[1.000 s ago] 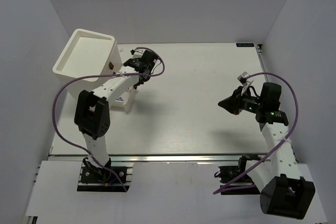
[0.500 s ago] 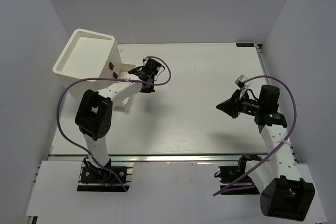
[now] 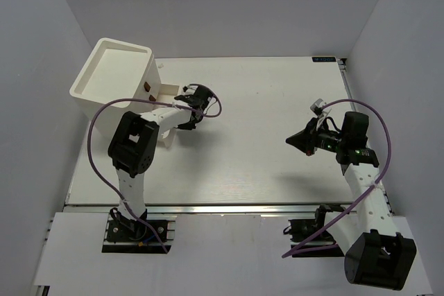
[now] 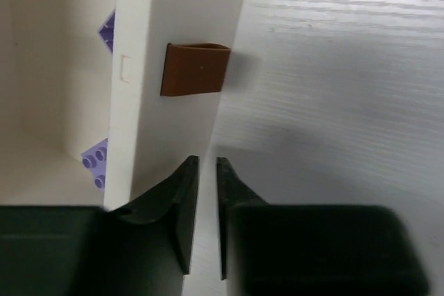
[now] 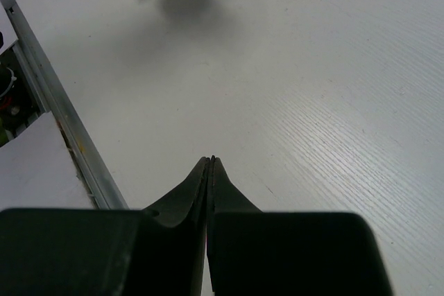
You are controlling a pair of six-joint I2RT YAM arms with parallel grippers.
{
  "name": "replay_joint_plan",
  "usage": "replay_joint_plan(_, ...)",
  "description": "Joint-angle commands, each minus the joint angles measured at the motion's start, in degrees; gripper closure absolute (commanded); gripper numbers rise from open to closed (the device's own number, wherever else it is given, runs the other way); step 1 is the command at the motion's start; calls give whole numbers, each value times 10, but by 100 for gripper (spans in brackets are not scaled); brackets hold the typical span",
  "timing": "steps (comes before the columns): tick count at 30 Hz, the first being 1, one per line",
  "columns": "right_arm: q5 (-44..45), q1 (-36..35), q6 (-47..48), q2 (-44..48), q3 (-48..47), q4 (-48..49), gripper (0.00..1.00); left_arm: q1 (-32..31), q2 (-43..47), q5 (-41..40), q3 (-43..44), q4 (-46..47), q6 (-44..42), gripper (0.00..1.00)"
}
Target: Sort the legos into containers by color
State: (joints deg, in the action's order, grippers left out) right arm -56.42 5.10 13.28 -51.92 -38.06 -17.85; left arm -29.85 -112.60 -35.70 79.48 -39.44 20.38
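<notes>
two lavender legos (image 4: 96, 164), studded and matte, lie on the smooth floor of a shallow cream-white plastic drawer (image 4: 187, 5). each is half hidden behind the drawer's flat front panel. a small brown knob (image 4: 196, 68), squarish with rounded corners, juts from the outer face of that panel.

the left gripper (image 4: 207, 171) points along the panel, and its two dark, tapered fingers (image 4: 182, 206) stand slightly parted with only a thin strip of table between them and nothing gripped. one fingertip overlaps the lower part of the drawer front, though whether it touches cannot be told. the other hangs over the white table (image 4: 347, 102), whose surface shows a fine wood-like grain. the knob sits ahead of the fingertips, apart from them. the legos lie on the far side of the panel from the fingers, inside the drawer.

in the overhead view the drawer stands pulled out from a tall cream-white box (image 3: 125, 44) with a recessed top, at the table's far left. the right gripper (image 5: 210, 164) is clenched, its black fingers pressed flat together on nothing, over bare table on the right, well apart from the box.
</notes>
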Motion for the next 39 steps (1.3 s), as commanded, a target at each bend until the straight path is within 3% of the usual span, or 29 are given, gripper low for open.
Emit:
replay_joint_plan(1, 1, -4, -3, -3, -3, 17, 100, 1, -8, -67, 15, -13, 0, 68)
replay_joint_plan(8, 0, -4, -4, -5, -3, 17, 100, 8, -20, -125, 19, -24, -1, 40)
replay_joint_plan(16, 0, -5, -4, -8, -3, 16, 100, 32, -31, -140, 48, -31, -16, 28)
replay_joint_plan(25, 3, -5, -4, -12, -5, 16, 100, 64, -51, -109, 62, -11, -44, 25)
replay_joint_plan(39, 9, -7, -4, -19, -4, 15, 100, 91, -74, -132, 89, -5, -54, 20)
